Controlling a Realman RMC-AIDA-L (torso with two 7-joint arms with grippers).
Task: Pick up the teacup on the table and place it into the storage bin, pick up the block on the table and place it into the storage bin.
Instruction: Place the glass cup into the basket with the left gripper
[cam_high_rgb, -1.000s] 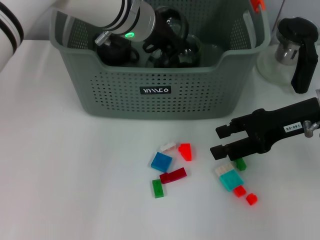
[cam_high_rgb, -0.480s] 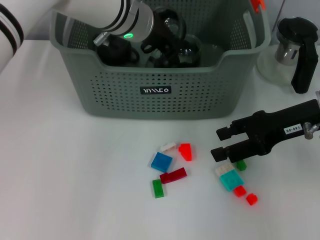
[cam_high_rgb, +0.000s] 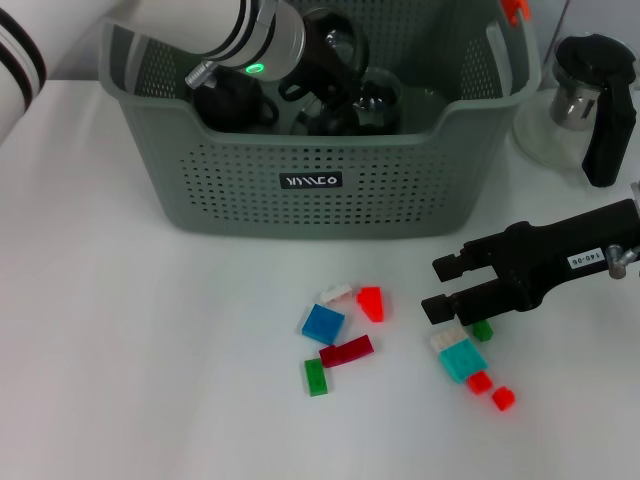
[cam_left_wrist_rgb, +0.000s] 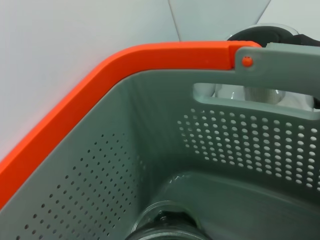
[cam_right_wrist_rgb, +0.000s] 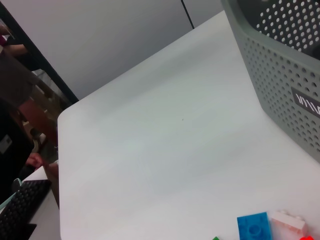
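Observation:
The grey-green storage bin (cam_high_rgb: 330, 205) stands at the back centre of the white table. My left gripper (cam_high_rgb: 318, 80) reaches down inside it, among dark parts and a clear glass teacup (cam_high_rgb: 377, 98). The cup's rim also shows in the left wrist view (cam_left_wrist_rgb: 165, 224) on the bin floor. Several small blocks lie in front of the bin, among them a blue one (cam_high_rgb: 323, 323), a dark red one (cam_high_rgb: 346, 351) and a teal one (cam_high_rgb: 462, 358). My right gripper (cam_high_rgb: 441, 286) is open, low over the table just above the teal block, holding nothing.
A glass pot with a black handle (cam_high_rgb: 592, 100) stands at the back right beside the bin. The right wrist view shows the bin wall (cam_right_wrist_rgb: 280, 65), a blue block (cam_right_wrist_rgb: 255, 226) and bare white table beyond it.
My left arm has shifted slightly inside the bin. My right gripper has sunk very slightly toward the blocks and then stayed still.

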